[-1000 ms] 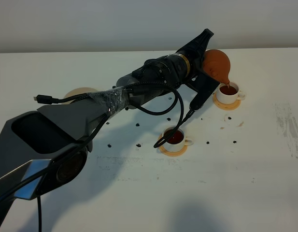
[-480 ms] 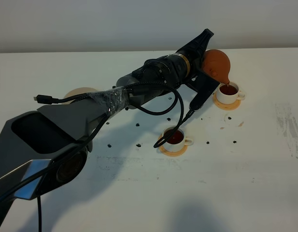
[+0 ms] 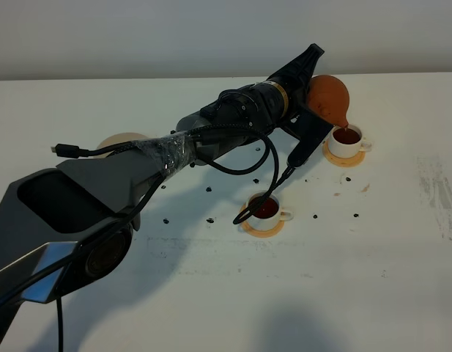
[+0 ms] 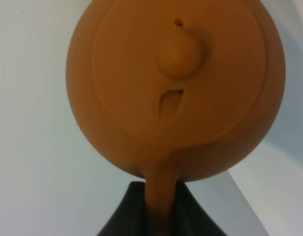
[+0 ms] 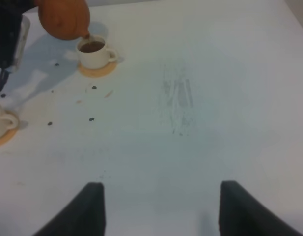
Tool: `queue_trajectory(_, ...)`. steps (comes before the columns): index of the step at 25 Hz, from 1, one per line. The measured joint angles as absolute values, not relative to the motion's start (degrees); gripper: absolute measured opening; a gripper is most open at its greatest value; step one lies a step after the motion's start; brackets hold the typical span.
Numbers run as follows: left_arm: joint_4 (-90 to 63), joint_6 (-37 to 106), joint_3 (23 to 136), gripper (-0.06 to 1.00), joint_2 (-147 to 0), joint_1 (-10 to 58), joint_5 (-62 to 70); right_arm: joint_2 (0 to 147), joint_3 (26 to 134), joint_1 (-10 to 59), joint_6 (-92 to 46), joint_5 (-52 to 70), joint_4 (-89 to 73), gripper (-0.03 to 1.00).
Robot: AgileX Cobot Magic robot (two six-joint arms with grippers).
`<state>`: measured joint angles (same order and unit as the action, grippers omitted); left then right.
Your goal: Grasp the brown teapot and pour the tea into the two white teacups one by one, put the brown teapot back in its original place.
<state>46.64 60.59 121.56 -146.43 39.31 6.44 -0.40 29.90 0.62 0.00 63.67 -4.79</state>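
i hold the teapot (image 3: 330, 95) in my left gripper (image 4: 159, 209). the jaws are closed tight on its loop handle, one dark finger on each side of the handle, as the left wrist view shows. straight out from the jaws i see the lid with its round knob and a small hole, so the pot faces the camera with its top and is tilted far over.

in the high view the spout points down, away from the jaws, and it hangs just above the far cup (image 3: 348, 139). a thin line of tea (image 3: 346, 127) runs from the spout into this cup, which already has reddish-brown liquid inside. the far cup stands on an orange coaster (image 3: 343, 155).

the near cup (image 3: 269, 211) stands below my left arm, well back from the jaws, on its own coaster (image 3: 264, 227). it is also filled with dark tea, and a black cable loops just above it. the cream plate (image 3: 116, 141) is far behind the jaws, mostly hidden by the arm. small dark spots lie on the table (image 3: 401, 242) around the cups.

my right gripper (image 5: 161, 209) hovers over bare table, jaws wide open, holding nothing. the teapot and the far cup are far ahead of these jaws, off to one side.
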Motion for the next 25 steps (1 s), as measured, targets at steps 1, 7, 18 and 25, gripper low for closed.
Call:
queue_trajectory(1, 46.6, 60.6, 121.6, 0.08, -146.4, 39.3, 6.4, -0.4, 29.9, 0.6, 0.0, 63.7, -4.8, 0.49)
queue_trajectory(7, 46.5, 60.6, 121.6, 0.08, -146.4, 39.3, 6.4, -0.4, 29.9, 0.6, 0.0, 63.7, -4.8, 0.49)
queue_trajectory(18, 40.1, 57.5, 121.6, 0.08, -144.1, 39.3, 11.8, -0.4, 29.9, 0.6, 0.0, 63.7, -4.8, 0.49)
queue_trajectory(25, 30.4, 56.3, 121.6, 0.08, -143.8, 39.0, 20.8, -0.4, 29.9, 0.6, 0.0, 63.6, -4.8, 0.49)
